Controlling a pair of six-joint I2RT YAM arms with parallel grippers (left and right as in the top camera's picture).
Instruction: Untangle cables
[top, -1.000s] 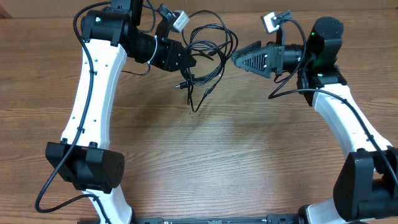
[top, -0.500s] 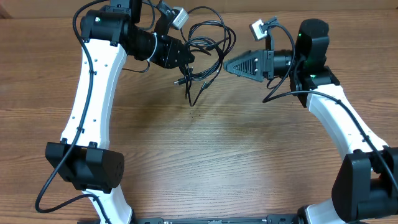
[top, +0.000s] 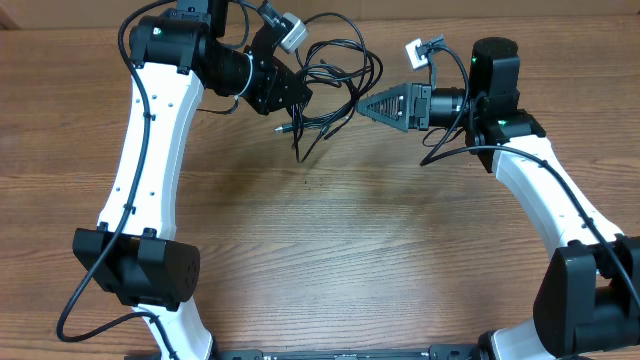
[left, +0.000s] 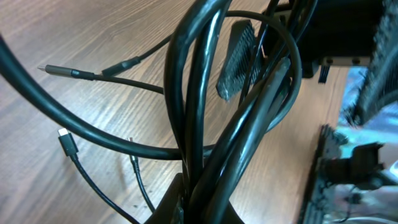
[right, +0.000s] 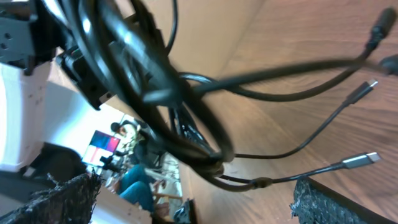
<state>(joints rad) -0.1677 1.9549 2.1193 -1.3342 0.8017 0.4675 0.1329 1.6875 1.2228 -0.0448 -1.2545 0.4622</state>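
Cables (top: 338, 68): one tangled black bundle of loops at the far side of the wooden worktop (top: 380, 250), loose plug ends trailing toward its middle.
Left hand (top: 297, 97): clamped on the bundle.
Right hand (top: 366, 107): fingers wide apart, just beside the loops, gripping nothing.

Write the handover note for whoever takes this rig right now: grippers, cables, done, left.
Left gripper: shut on the cables, holding the bundle above the far side of the table.
Right gripper: open, empty, pointed at the bundle, close beside its loops.
Cables: one tangled clump of loops; plug ends dangle below it over the wood.
Done: bundle gripped by one arm.
Left: all the untangling; no strand is separated yet. Likely next: right gripper takes a loop or loose strand and draws it away.
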